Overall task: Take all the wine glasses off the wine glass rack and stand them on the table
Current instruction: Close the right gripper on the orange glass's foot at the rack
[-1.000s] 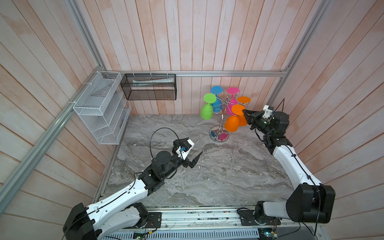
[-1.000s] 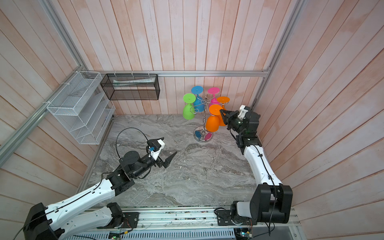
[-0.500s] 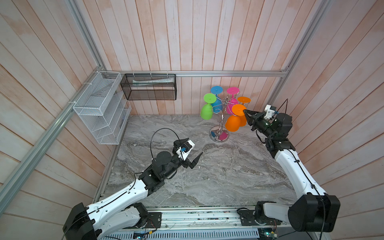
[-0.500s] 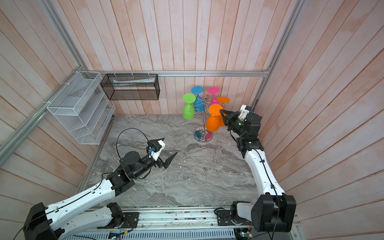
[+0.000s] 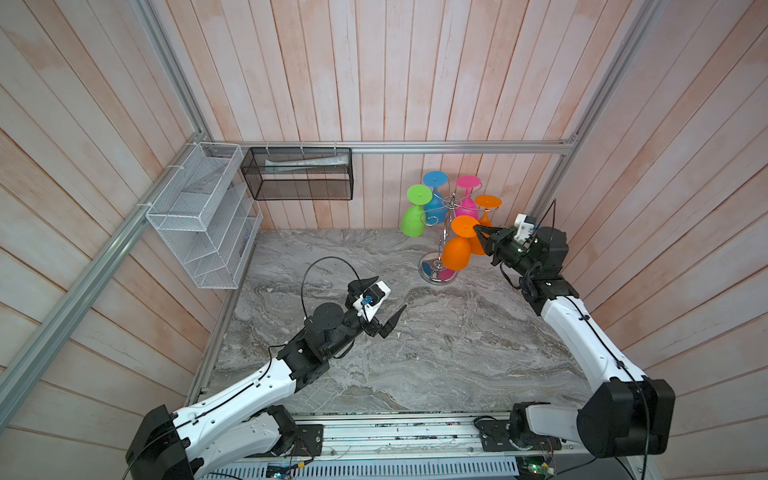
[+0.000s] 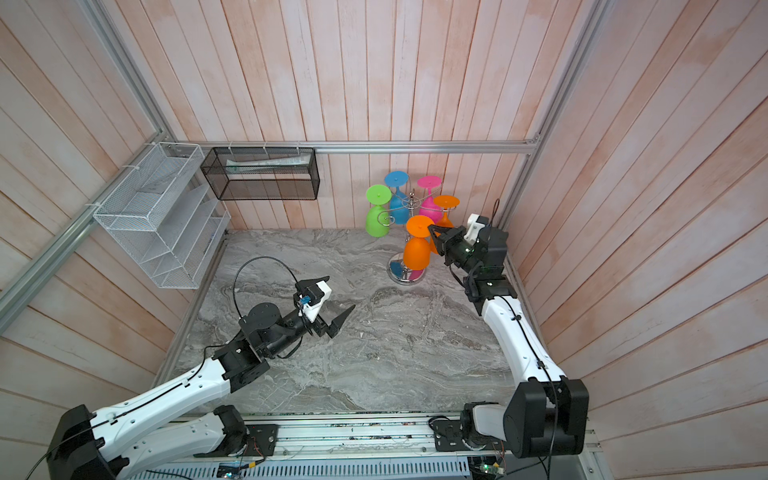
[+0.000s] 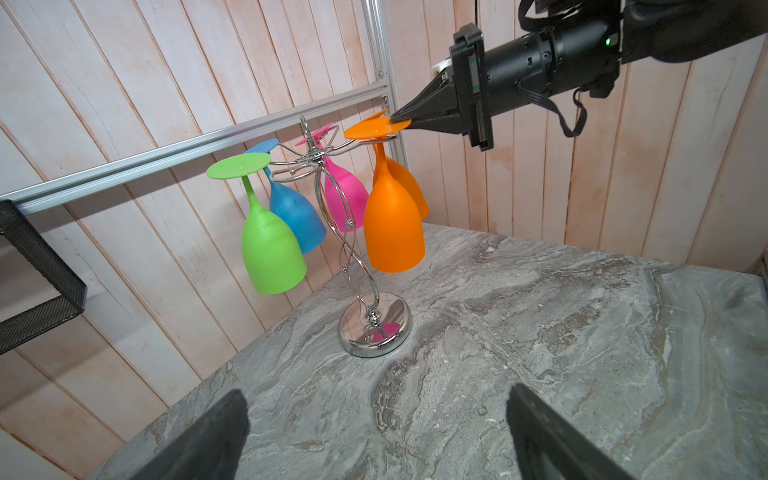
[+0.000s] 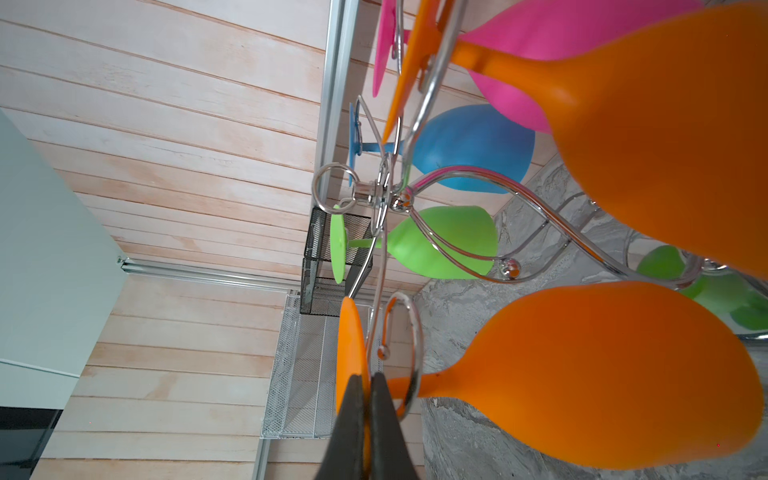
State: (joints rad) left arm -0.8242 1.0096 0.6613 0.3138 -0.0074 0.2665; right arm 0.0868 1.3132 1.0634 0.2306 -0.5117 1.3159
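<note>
The right end effector (image 5: 478,230) pinches the orange glass (image 5: 456,254) by its foot; it hangs on the rack (image 5: 434,272), back of the desk (image 5: 415,353). The left end effector (image 5: 390,293) gapes wide, empty. The packet (image 5: 305,163) in the black basket (image 5: 297,191) is too small to read

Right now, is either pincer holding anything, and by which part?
Right pincer is shut on the nearer orange wine glass, pinching the rim of its flat foot. Left pincer is open, empty.

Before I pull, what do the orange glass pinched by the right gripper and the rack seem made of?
Orange glass: probably plastic, opaque and matte, with no see-through or sharp glints. Rack: metal wire, apparently chrome-plated; its round base mirrors the pink glass.
</note>
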